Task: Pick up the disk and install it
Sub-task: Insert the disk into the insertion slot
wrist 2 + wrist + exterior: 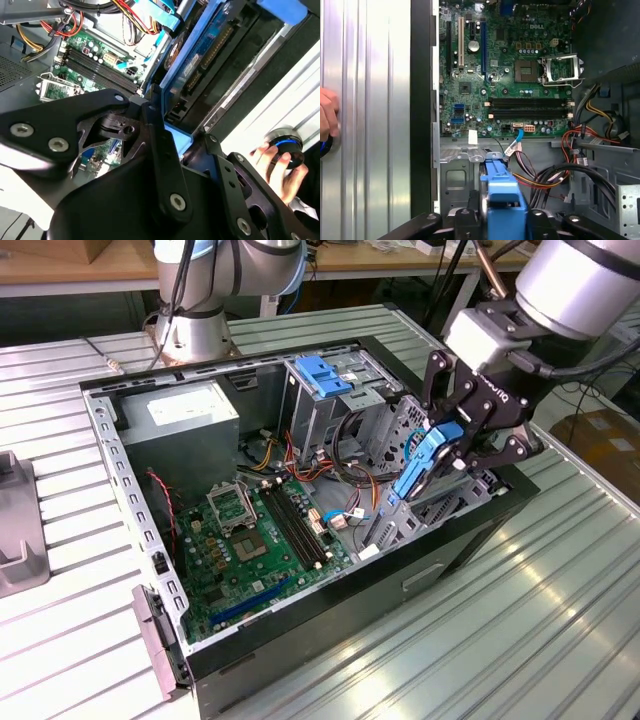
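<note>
Blue-railed disk [425, 465] clamped in the gripper [450, 445], above the case [330, 640].

The disk [428, 462] shows bright blue plastic rails, smooth and faintly glossy, with a bare circuit board on its underside in the second wrist view [200, 55]. The gripper [455, 440] is matt black metal with bright steel screws (its wrist housing is brushed silver). The case [300, 490] is dull grey sheet metal inside, perforated along the frame, with matt black outer panels. The board [505, 75] is green and lacquered, with shiny metal at the socket. The table [540, 610] is ribbed aluminium, satin and reflective. The cables [570, 175] wear smooth coloured plastic.
</note>
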Controlling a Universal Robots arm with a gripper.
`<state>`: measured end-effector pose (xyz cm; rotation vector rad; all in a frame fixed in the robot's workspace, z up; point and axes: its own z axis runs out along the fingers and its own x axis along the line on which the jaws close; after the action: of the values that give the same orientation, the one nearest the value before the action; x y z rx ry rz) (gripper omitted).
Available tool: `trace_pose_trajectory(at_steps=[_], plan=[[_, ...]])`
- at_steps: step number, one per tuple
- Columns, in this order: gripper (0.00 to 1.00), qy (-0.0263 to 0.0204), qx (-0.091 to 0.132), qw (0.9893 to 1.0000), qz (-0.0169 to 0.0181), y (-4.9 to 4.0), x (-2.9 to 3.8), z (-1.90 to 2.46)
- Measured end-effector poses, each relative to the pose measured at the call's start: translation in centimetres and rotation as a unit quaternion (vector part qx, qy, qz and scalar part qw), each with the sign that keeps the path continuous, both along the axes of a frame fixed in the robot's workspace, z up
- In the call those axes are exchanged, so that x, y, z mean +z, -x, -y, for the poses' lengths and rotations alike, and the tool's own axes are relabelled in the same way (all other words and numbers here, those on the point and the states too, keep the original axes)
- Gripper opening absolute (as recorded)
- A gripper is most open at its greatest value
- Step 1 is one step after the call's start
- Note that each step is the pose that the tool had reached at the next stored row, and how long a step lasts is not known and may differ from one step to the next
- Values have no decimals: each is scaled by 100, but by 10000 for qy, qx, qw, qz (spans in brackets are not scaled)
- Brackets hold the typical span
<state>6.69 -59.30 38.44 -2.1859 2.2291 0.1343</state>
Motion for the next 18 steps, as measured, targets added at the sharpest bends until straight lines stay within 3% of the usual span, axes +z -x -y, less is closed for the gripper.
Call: trace_pose_trajectory(at_steps=[1, 2, 8, 12, 16, 18], plan=[[38, 2, 0, 10000, -1, 0, 2, 0], [44, 8, 0, 10000, -1, 0, 8, -1], [44, -14, 0, 10000, -1, 1, 24, -1], [44, -109, 0, 9999, -1, 1, 132, -1], [44, -175, 0, 9998, -1, 0, 149, -1], [44, -239, 0, 9997, -1, 0, 149, -2]])
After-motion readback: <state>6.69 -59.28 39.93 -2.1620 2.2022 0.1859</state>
